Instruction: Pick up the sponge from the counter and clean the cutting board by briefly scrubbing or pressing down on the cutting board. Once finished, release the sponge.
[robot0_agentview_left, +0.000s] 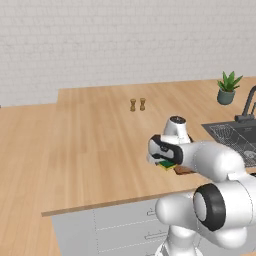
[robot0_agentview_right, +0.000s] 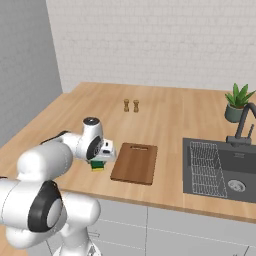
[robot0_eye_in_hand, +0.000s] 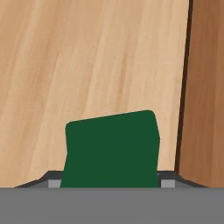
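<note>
Gripper (robot0_agentview_right: 102, 159) squeezes sponge (robot0_agentview_right: 98, 165), green top, yellow bottom. Sponge just beside cutting board (robot0_agentview_right: 135, 162), on board's left side, low over counter (robot0_agentview_right: 165, 120); can't tell if touching wood. In hand view, green sponge (robot0_eye_in_hand: 111, 148) sits between finger tips, board edge (robot0_eye_in_hand: 205, 87) to right. Two small shakers (robot0_agentview_right: 131, 105) far behind board. Sink (robot0_agentview_right: 220, 170) right of board, plant (robot0_agentview_right: 237, 102) behind sink.

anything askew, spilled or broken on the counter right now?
Nothing stands out. The cutting board lies flat on the counter, squared with its front edge. The sponge sits between the pincer tips just left of the board, green side up. The two small shakers and the plant stand upright.
</note>
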